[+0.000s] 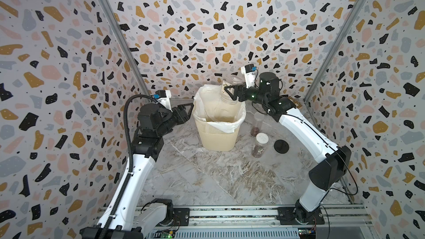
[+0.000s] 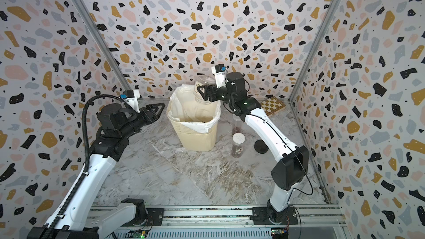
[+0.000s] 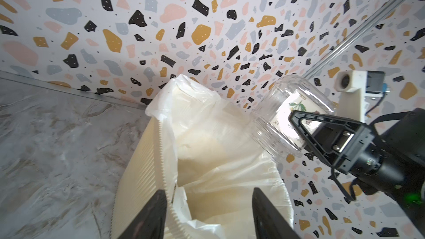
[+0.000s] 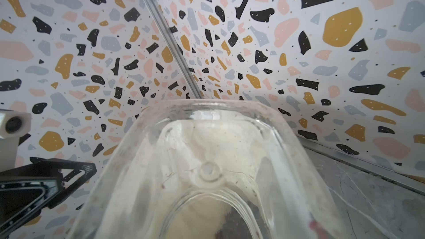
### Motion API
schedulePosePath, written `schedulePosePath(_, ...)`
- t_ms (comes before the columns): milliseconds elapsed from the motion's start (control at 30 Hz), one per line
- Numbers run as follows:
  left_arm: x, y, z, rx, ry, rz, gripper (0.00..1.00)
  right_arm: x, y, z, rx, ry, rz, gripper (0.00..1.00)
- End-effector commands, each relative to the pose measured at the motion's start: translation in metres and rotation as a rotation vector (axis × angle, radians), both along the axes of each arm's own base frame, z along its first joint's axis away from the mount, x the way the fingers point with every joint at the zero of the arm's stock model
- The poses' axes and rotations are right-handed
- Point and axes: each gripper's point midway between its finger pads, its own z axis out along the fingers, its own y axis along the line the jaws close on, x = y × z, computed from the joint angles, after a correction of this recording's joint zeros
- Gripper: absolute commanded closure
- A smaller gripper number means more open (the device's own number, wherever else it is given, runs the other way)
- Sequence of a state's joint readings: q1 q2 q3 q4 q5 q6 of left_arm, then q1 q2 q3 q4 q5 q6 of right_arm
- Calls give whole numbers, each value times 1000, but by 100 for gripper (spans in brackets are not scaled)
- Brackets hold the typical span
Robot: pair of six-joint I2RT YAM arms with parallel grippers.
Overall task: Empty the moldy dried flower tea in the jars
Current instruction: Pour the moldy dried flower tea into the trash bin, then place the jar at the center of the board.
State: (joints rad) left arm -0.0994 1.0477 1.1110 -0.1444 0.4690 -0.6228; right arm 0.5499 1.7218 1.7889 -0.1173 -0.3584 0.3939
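Though aloft (mouth down), jar (image 3: 276, 116) over bin (image 1: 218, 139).

Lab booth: terrazzo-print panels (image 1: 207, 19), aluminium mounting rail (image 1: 230, 213).

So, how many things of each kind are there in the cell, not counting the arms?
Clear jars: 3 (held jar, white-lidded jar, slim jar)
Loose black lid: 1
Lined bin: 1
Checkered board: 1
Total: 6

Clear jar (image 4: 207, 157) close up — dark reddish bits (image 4: 232, 224) near its mouth
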Motion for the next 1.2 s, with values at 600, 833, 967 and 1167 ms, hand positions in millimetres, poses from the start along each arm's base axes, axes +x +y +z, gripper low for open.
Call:
schedulePosePath(600,-19,-100,99,-485,-159,-491,45,-79,-23,101,551,-96,205,24)
schedulePosePath(833,-23,-111,107,-584,-150,-556,49,-75,-23,97,574,-71,207,25)
schedulePosePath(967,-25,-113,105,-595,-132,-553,51,-75,-24,98,597,-63,220,26)
schedulePosePath(1167,-28,-124,99,-620,-107,-574,55,-72,-23,94,602,-46,221,26)
